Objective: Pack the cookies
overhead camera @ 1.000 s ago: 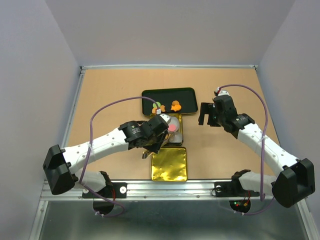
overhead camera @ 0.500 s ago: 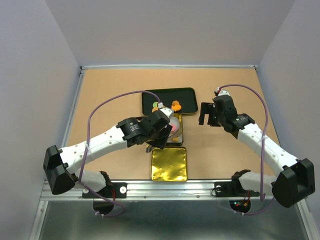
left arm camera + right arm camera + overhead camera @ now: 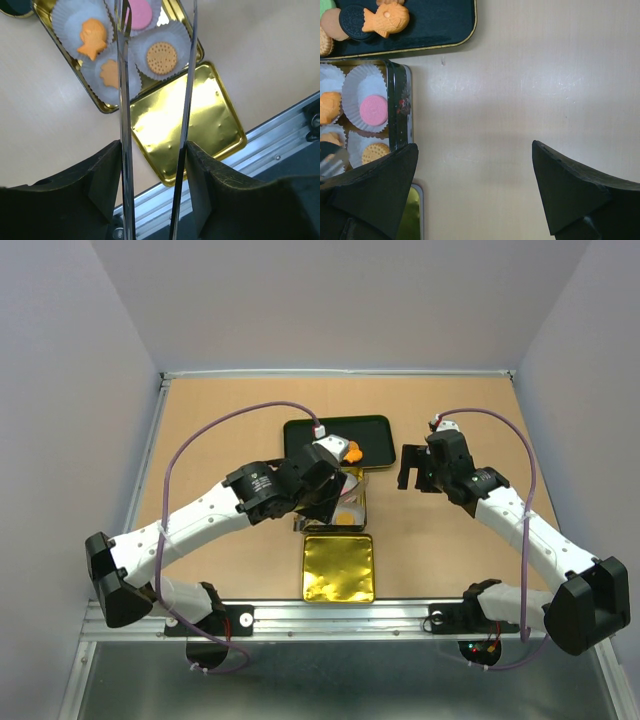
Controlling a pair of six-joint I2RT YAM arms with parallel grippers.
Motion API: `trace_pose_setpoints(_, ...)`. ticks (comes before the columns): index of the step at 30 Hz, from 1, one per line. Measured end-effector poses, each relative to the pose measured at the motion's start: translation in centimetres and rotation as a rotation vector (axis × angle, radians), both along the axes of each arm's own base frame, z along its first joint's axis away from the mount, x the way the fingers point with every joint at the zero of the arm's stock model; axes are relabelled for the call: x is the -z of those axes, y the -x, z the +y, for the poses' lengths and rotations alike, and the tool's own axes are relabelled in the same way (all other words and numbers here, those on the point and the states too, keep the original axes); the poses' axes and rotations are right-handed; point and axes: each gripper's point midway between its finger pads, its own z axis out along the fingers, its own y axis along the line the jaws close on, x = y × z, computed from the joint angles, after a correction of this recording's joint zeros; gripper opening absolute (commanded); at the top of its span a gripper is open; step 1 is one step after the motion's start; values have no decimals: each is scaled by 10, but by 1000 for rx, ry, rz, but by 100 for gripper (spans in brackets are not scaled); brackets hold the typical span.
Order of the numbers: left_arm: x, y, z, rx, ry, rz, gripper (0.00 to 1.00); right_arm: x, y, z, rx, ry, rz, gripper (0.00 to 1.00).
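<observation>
My left gripper (image 3: pixel 325 480) is part open around metal tongs (image 3: pixel 124 125), whose two blades run up over the open gold tin (image 3: pixel 95 102); their tips are out of view. The tin's white paper cups hold an orange fish cookie (image 3: pixel 92 37), an irregular orange cookie (image 3: pixel 109 74), a round dotted orange cookie (image 3: pixel 161 57) and a pink cookie (image 3: pixel 140 12). The black tray (image 3: pixel 435 22) beyond the tin holds an orange fish cookie (image 3: pixel 385 20), a dark round cookie (image 3: pixel 352 22) and a green one at the frame edge. My right gripper (image 3: pixel 475 150) is open and empty over bare table right of the tin.
The tin's gold lid (image 3: pixel 338 568) lies flat just in front of the tin, near the metal rail at the table's front edge. Walls close in the table on the left, right and far sides.
My left gripper has moved with the tongs away from the front edge, over the far part of the tin toward the black tray. The right arm has not moved.
</observation>
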Motion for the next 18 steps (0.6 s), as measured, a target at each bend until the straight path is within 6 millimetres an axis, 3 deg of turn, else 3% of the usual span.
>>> trace_pose_setpoints(4, -28, -14, -1, -29, 37, -56, 61, 0, 0, 0, 1, 1, -1, 100)
trace_pose_setpoints(8, -34, -30, 12, -80, 31, -76, 61, 0, 0, 0, 1, 1, -2, 100)
trace_pose_setpoints(12, -32, -51, 35, -159, 5, -74, 60, 0, 0, 0, 1, 0, -2, 100)
trace_pose_setpoints(18, -34, -100, 92, -360, -7, -99, 60, -1, -1, 0, 1, -1, -4, 100)
